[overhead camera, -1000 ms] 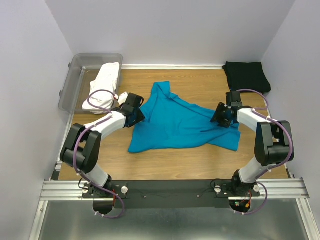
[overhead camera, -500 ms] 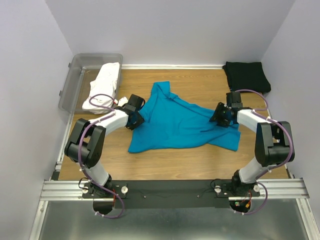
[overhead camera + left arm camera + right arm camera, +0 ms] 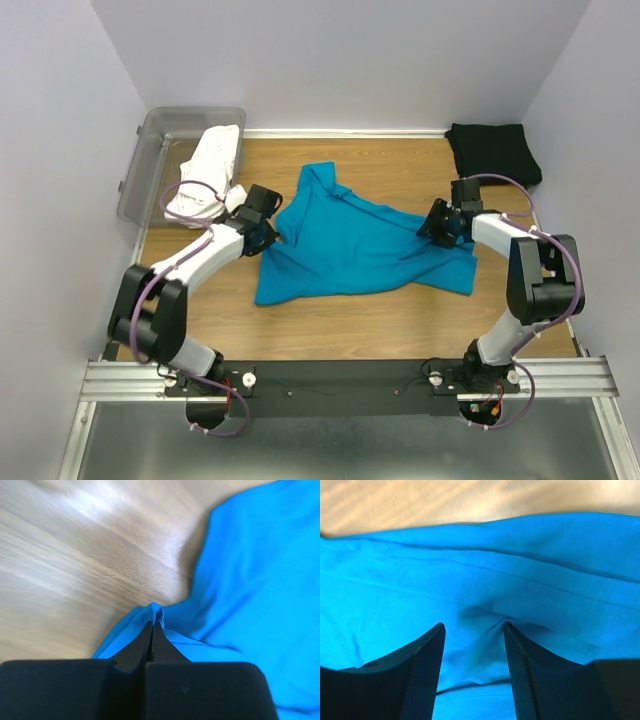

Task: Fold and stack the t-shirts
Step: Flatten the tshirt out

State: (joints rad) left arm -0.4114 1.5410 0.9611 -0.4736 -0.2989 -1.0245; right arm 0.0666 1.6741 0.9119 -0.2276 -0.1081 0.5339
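Pale lilac walls close in a wooden worktop on three sides, and both wrist views blur its grain. From above, each arm's wrist covers its own fingertips, so the grips can be read only from the wrist cameras. The left gripper is clenched on a small raised fold at the left edge of the teal-blue t-shirt, its two fingers pressed together with cloth between them. The right gripper stands released, fingers apart over the shirt's right part, with a small pucker of cloth in the gap; whether the tips touch the cloth cannot be told. The shirt lies rumpled across the middle of the worktop, its sleeves and collar hard to pick out. Bare wood runs along the near edge and between the shirt and the far wall. A black t-shirt sits folded in the far right corner. A white t-shirt lies bunched at the far left, partly over the rim of a clear grey tub, near the left arm's wrist.
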